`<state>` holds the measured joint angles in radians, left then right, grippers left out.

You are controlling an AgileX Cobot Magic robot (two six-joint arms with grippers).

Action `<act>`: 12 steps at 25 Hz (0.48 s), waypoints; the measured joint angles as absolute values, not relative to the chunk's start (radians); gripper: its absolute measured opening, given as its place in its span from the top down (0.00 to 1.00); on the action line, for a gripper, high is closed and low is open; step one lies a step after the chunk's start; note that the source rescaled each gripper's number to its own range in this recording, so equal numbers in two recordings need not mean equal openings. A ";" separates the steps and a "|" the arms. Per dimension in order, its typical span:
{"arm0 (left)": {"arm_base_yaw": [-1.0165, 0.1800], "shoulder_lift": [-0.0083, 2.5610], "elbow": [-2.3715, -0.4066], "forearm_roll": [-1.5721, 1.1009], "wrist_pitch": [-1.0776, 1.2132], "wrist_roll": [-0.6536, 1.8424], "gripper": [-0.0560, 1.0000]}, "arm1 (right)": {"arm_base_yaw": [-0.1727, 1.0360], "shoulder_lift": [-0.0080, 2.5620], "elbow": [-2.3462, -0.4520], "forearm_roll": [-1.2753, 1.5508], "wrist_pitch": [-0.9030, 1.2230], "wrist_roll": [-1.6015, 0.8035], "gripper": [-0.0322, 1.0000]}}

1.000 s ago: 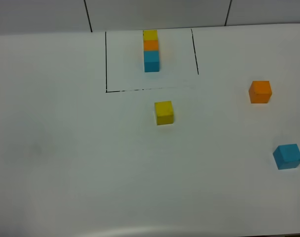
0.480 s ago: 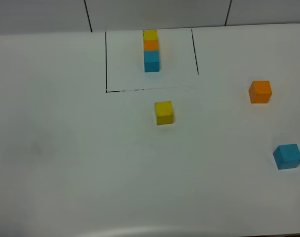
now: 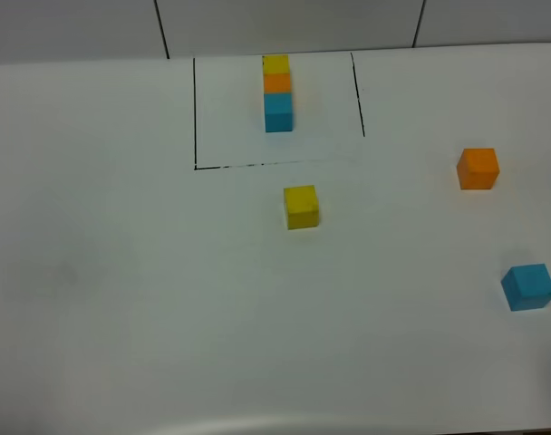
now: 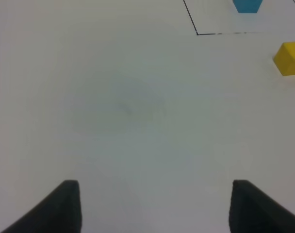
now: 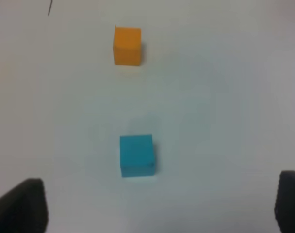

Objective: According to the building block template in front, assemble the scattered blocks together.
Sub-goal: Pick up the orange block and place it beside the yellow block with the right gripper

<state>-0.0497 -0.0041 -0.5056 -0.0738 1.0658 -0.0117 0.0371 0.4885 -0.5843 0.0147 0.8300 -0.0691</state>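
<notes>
This reads as a robotics lab test bench; the desk [image 3: 121, 272] is a plain matte white surface under flat, even light; a thin black outline [image 3: 195, 109] is drawn on it at the far side, marking off a zone; beyond the far edge stand grey wall panels [image 3: 285, 23] split by dark seams; the props are plain coloured cubes: a joined yellow-orange-blue row [image 3: 277, 91] inside the outline, and a yellow cube [image 3: 301, 207], orange cube [image 3: 478, 169] and blue cube [image 3: 528, 287] lying loose.

The scattered blocks [image 3: 301, 207] lie before the template [image 3: 277, 92].
</notes>
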 joint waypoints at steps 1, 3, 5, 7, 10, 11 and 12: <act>-0.050 -0.004 -0.506 -0.074 1.066 -0.012 0.58 | 0.037 0.588 -0.612 0.015 0.799 -0.073 0.05; -0.050 -0.004 -0.506 -0.074 1.066 -0.012 0.58 | 0.037 0.784 -0.678 0.015 0.752 -0.077 0.01; -0.050 -0.004 -0.506 -0.074 1.066 -0.012 0.58 | 0.042 1.004 -0.755 0.015 0.707 -0.083 0.00; -0.050 -0.004 -0.506 -0.074 1.066 -0.012 0.58 | 0.067 1.200 -0.841 0.011 0.677 -0.092 0.00; -0.050 -0.004 -0.506 -0.074 1.066 -0.012 0.58 | 0.114 1.453 -1.002 0.012 0.659 -0.106 0.00; -0.050 -0.004 -0.506 -0.074 1.066 -0.012 0.58 | 0.125 1.531 -1.046 0.013 0.656 -0.108 0.00; -0.050 -0.004 -0.506 -0.074 1.066 -0.012 0.58 | 0.130 1.603 -1.094 0.014 0.653 -0.108 0.00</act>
<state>-0.0497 -0.0041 -0.5056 -0.0738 1.0658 -0.0117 0.1296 1.6025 -1.0945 0.0140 0.6534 -0.1082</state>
